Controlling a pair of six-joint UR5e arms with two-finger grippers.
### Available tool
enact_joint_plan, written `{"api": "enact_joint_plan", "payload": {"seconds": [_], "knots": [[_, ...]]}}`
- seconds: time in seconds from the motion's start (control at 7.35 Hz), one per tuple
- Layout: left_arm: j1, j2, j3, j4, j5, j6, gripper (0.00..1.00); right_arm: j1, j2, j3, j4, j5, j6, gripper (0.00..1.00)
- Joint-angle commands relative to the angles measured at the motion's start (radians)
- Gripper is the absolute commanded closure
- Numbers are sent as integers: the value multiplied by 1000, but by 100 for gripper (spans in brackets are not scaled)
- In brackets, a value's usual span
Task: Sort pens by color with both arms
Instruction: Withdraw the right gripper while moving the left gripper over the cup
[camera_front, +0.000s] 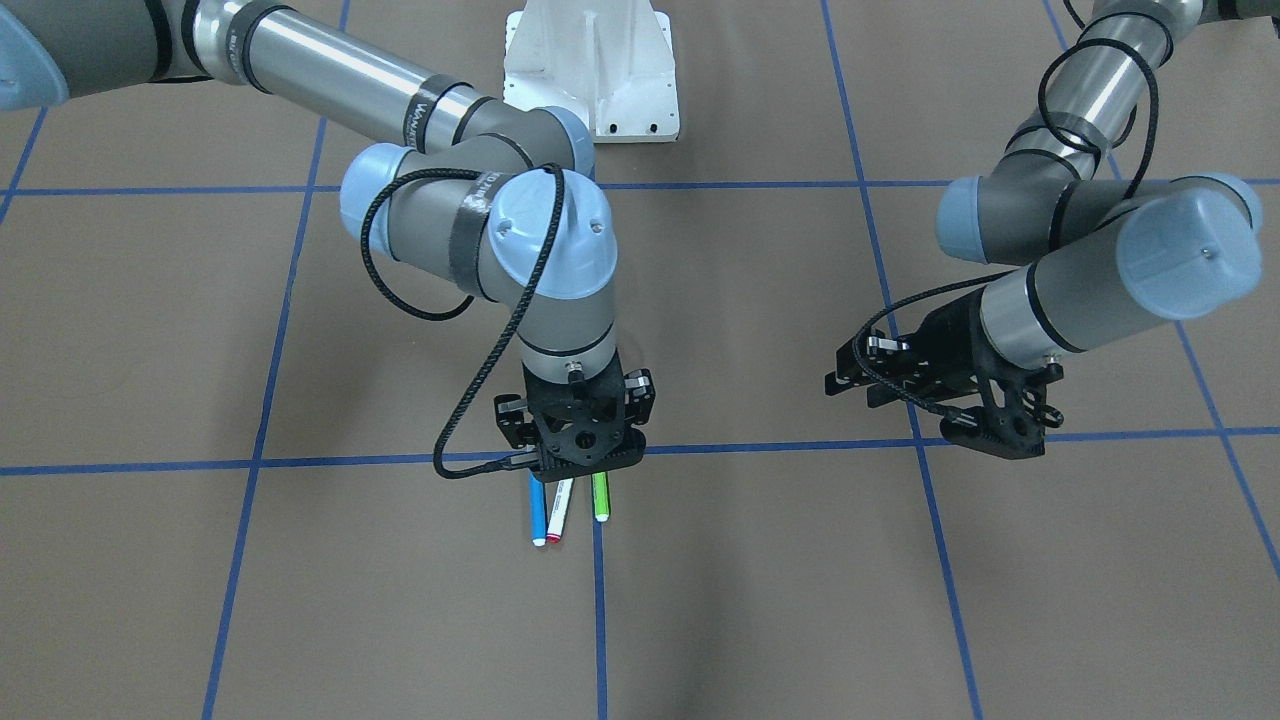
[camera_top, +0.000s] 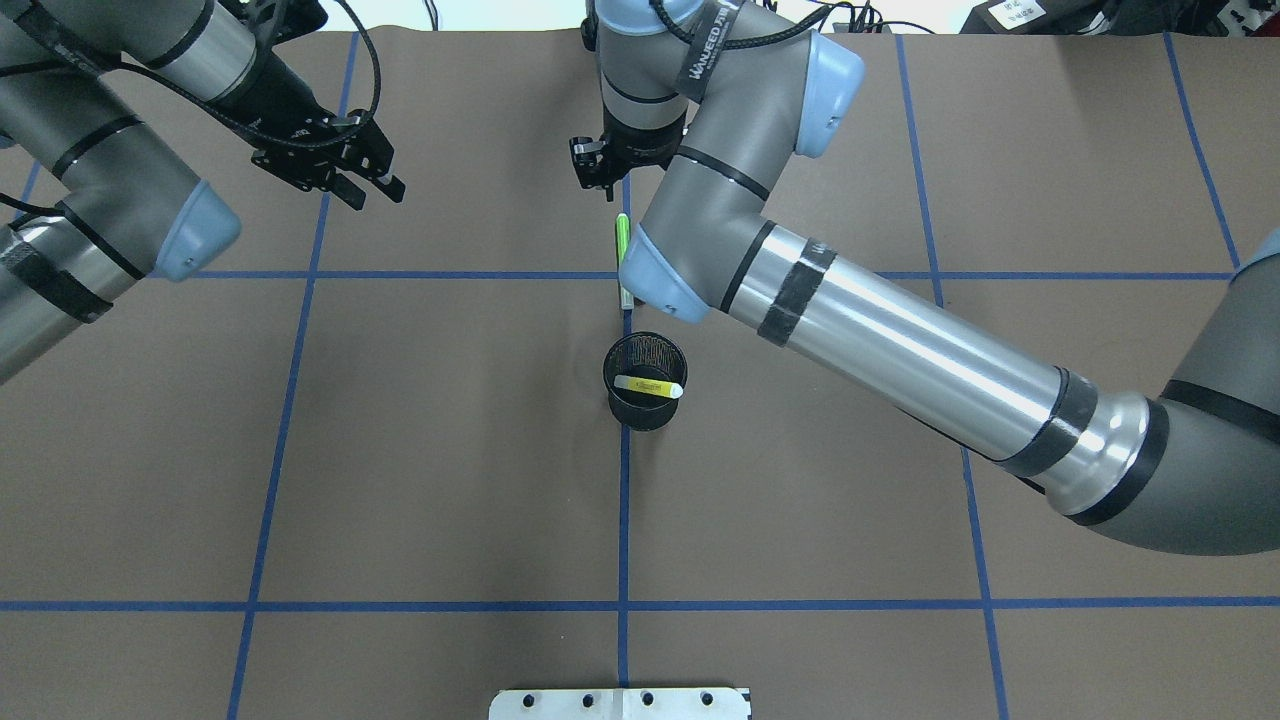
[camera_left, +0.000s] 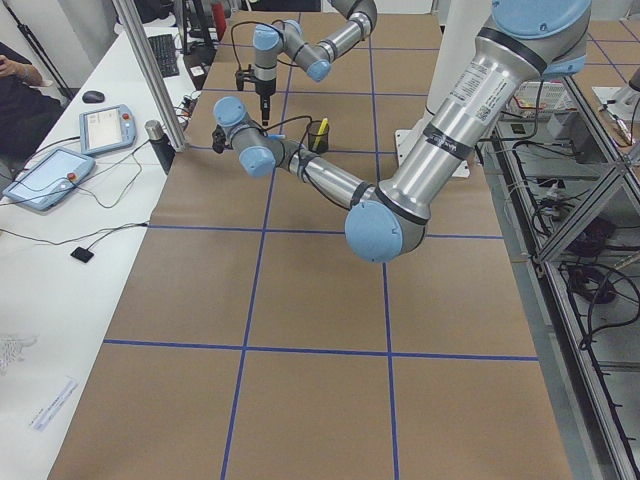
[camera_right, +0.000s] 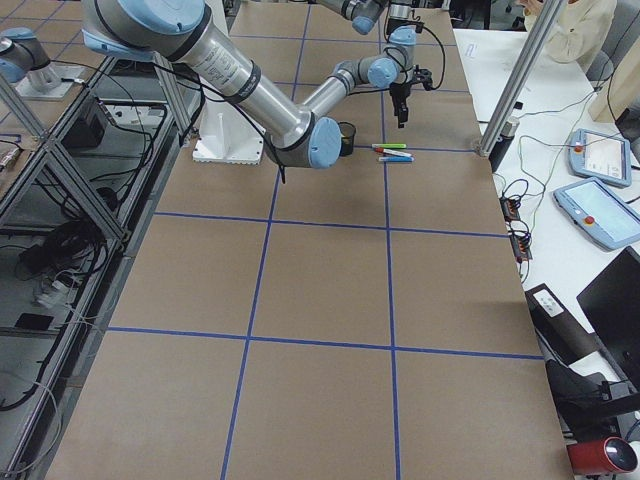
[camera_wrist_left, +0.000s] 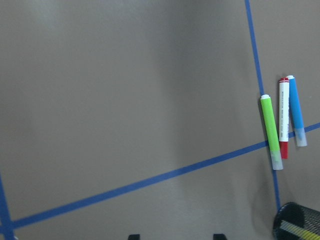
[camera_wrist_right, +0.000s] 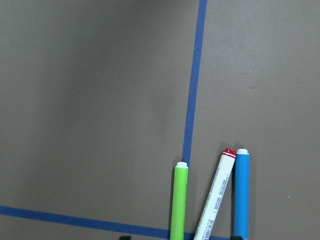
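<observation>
Three pens lie side by side on the brown table: a blue pen (camera_front: 537, 515), a white-bodied pen with a red cap (camera_front: 560, 510) and a green pen (camera_front: 600, 497). My right gripper (camera_front: 578, 450) hangs directly over their far ends, pointing down and open, holding nothing. The right wrist view shows the green pen (camera_wrist_right: 178, 202), the red-capped pen (camera_wrist_right: 216, 200) and the blue pen (camera_wrist_right: 241, 195) just below it. The yellow pen (camera_top: 650, 387) rests in the black mesh cup (camera_top: 645, 410). My left gripper (camera_top: 368, 187) hovers open and empty, well off to the side of the pens.
The white pedestal (camera_front: 592, 70) stands at the robot's edge of the table. Blue tape lines (camera_front: 760, 446) cross the brown table surface. My right forearm (camera_top: 900, 340) stretches over the table beside the cup. Tablets and cables lie on a side desk (camera_right: 590, 190).
</observation>
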Motion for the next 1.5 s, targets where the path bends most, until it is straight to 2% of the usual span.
{"api": "enact_joint_plan", "payload": {"seconds": [0.0,0.27,0.54,0.68,0.82,0.95,1.09,1.36], "knots": [[51,-56,-30,2,-3,-374,41,52,-158,220,-72,70,-114,26],[82,-127,-39,62,-10,-598,41,84,-341,427,-113,117,-143,20],[99,-234,-45,352,-55,-606,41,89,-386,578,-318,131,-189,14],[113,-239,-42,380,-84,-608,40,84,-377,610,-409,128,-188,13],[152,-241,-31,400,-96,-609,40,84,-378,634,-446,126,-188,13],[189,-254,-25,441,-96,-609,39,86,-386,644,-452,124,-189,5],[220,-264,-10,448,-95,-611,35,84,-386,645,-454,126,-189,2],[261,-343,95,448,-89,-619,31,72,-386,645,-454,118,-189,2]]}}
